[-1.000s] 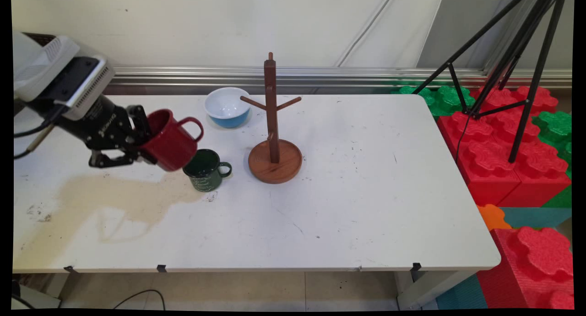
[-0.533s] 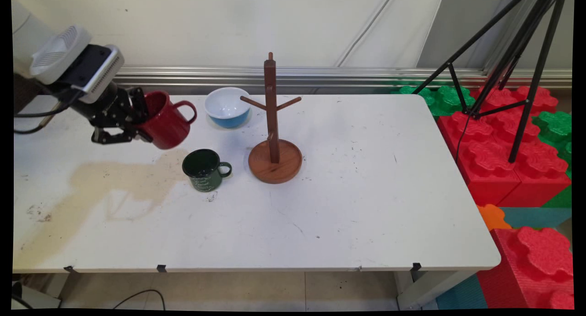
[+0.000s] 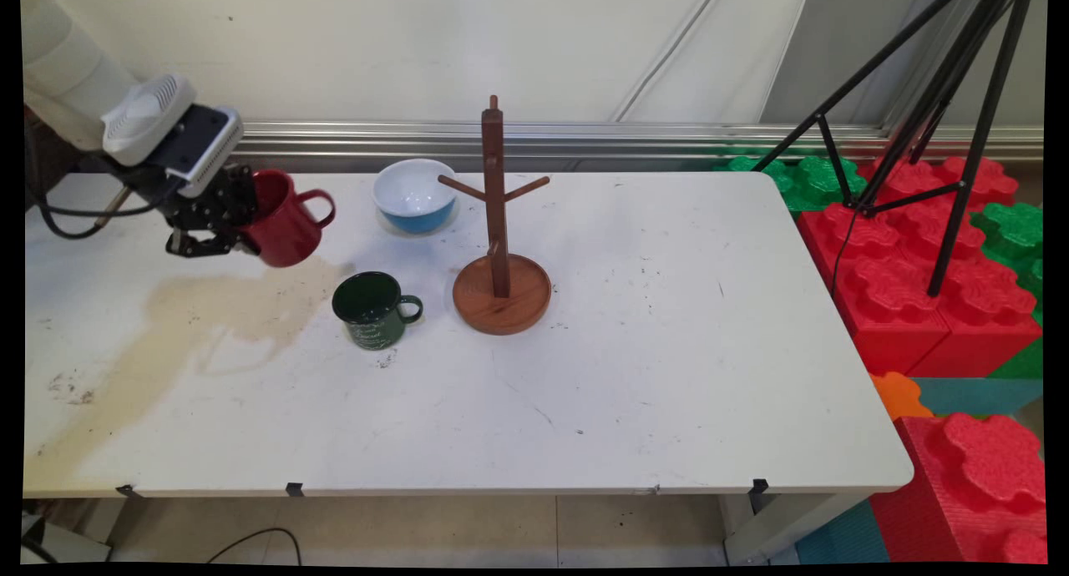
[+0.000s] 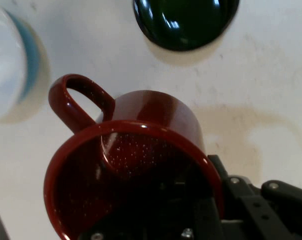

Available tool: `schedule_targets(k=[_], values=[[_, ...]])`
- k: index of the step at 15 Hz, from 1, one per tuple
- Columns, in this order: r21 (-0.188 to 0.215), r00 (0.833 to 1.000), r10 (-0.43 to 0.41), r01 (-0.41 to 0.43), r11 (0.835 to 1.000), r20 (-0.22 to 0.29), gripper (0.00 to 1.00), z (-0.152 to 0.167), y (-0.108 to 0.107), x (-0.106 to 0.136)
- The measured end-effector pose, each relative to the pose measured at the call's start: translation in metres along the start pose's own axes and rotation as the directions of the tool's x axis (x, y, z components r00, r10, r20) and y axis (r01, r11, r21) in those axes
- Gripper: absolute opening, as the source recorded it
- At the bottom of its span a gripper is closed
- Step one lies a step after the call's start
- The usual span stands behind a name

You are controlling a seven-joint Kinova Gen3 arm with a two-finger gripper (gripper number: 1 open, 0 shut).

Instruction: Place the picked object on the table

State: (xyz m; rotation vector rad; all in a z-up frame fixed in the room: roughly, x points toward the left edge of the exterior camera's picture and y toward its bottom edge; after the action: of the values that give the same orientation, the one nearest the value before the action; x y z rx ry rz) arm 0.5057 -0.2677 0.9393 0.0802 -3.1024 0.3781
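While its fingers clamp the rim of a tilted red mug (image 3: 284, 219) above the table's (image 3: 651, 376) left side, the gripper (image 3: 227, 225) hangs with the green mug (image 3: 372, 309) at four o'clock and the mug tree (image 3: 499, 225) beyond at three.

The counter (image 3: 668, 376) lies bare over its right half and along its near edge. Left of centre, the blue bowl (image 3: 413, 196), green mug (image 3: 373, 310) and wooden mug tree (image 3: 499, 250) stand close together, with narrow gaps between them.
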Motion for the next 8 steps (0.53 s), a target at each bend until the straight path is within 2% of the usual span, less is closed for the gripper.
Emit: schedule_targets(k=[8], values=[[-0.073,0.998,-0.042,0.046,0.996,0.054,0.0,0.041,0.014,-0.021]])
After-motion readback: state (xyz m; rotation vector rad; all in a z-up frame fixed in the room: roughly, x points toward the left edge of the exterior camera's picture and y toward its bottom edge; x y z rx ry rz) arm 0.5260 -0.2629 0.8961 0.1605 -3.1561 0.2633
